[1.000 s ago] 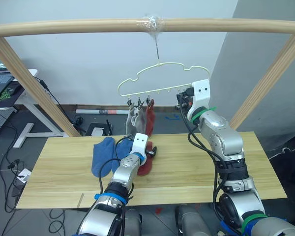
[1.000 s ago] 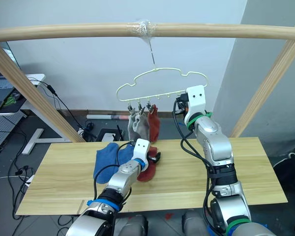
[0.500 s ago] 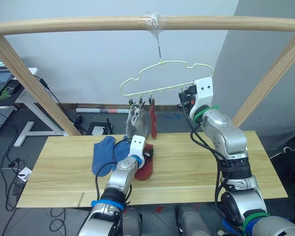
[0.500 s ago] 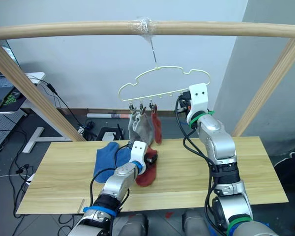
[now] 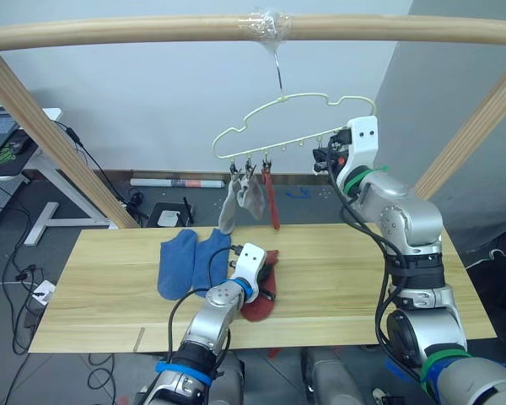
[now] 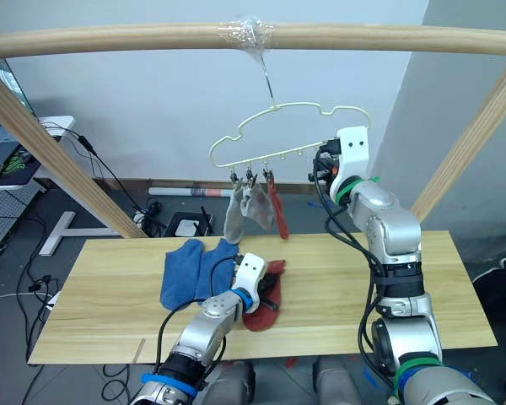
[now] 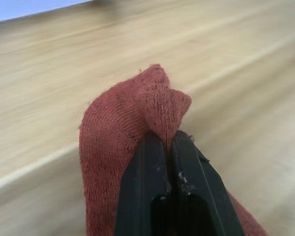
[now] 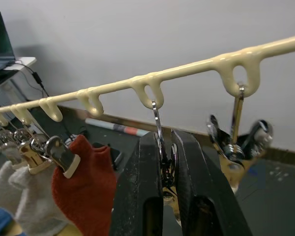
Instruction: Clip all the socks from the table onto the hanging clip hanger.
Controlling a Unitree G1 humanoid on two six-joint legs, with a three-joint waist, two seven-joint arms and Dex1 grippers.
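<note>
On the table (image 5: 346,270) lies a rust red sock (image 5: 260,302), and my left gripper (image 5: 266,288) is shut on a raised fold of it (image 7: 155,105). Two blue socks (image 5: 190,261) lie flat just to its left. The pale yellow clip hanger (image 5: 295,105) hangs from the pole. Two grey socks (image 5: 240,198) and a red sock (image 5: 271,198) are clipped to its left end. My right gripper (image 5: 325,157) is up at the hanger's right end, shut on a silver clip (image 8: 161,147).
A wooden pole frame (image 5: 152,29) spans overhead, with slanted legs at left (image 5: 51,143) and right (image 5: 472,126). Another silver clip (image 8: 238,142) hangs free beside the held one. A white desk (image 5: 25,169) and cables stand on the floor at far left.
My left gripper has gone from open to shut, pinching the red sock on the table. The right gripper has stayed shut on the clip. The whole picture has shifted slightly.
</note>
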